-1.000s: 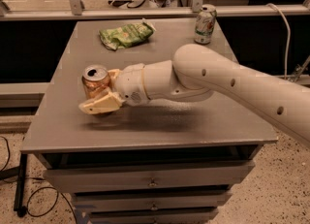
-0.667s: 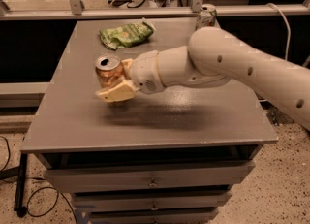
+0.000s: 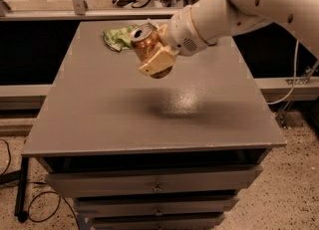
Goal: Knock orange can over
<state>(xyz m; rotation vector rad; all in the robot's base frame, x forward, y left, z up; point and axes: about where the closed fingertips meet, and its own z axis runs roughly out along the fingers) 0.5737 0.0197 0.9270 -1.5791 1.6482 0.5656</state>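
The orange can (image 3: 144, 44), shiny copper with a silver pull-tab top, is held in the air above the grey table (image 3: 99, 114), tilted with its top toward the camera. My gripper (image 3: 155, 55) is shut on the can, with a cream finger (image 3: 156, 62) across its lower side. The white arm reaches in from the upper right. The can's shadow lies on the table below it.
A green snack bag (image 3: 117, 38) lies at the back of the table, partly behind the can. The table has drawers (image 3: 157, 186) under its front edge. Cables lie on the floor at left and right. The white-and-green can is hidden.
The gripper has lifted the orange can off the table and carried it up and to the right. The arm now covers the white-and-green can at the back.
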